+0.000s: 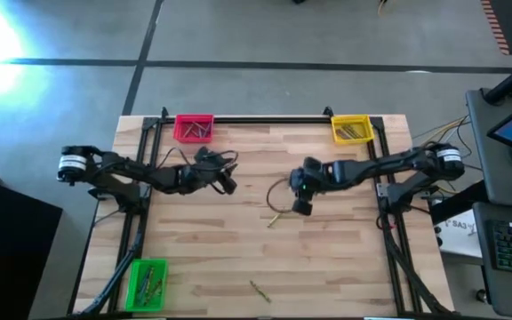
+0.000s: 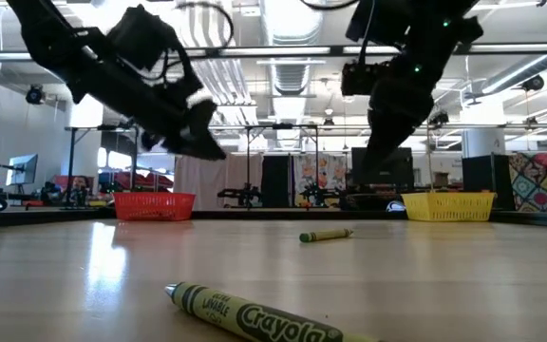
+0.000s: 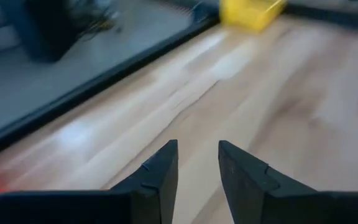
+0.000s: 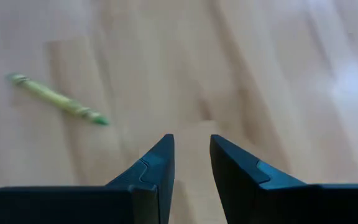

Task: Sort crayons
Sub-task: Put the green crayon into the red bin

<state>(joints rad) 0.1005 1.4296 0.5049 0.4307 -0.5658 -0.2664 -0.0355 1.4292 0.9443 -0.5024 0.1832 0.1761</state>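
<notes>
Right gripper, fingers narrowly parted and empty, hangs over the green crayon at upper left: light, stiff, prone to roll, so pinch mid-length across its paper wrap.

1. Three bins sit at corners of the table: one bin at the far left, a second bin at the far right, a third bin at the near left.
2. Each bin holds crayons.
3. One loose crayon lies near the table's middle, just beside the right gripper.
4. Another crayon lies near the front edge, well apart from the first.
5. The left gripper hangs above the table, left of centre, between the far-left bin and the middle crayon.
6. Both arms reach in from the table's sides.
</notes>
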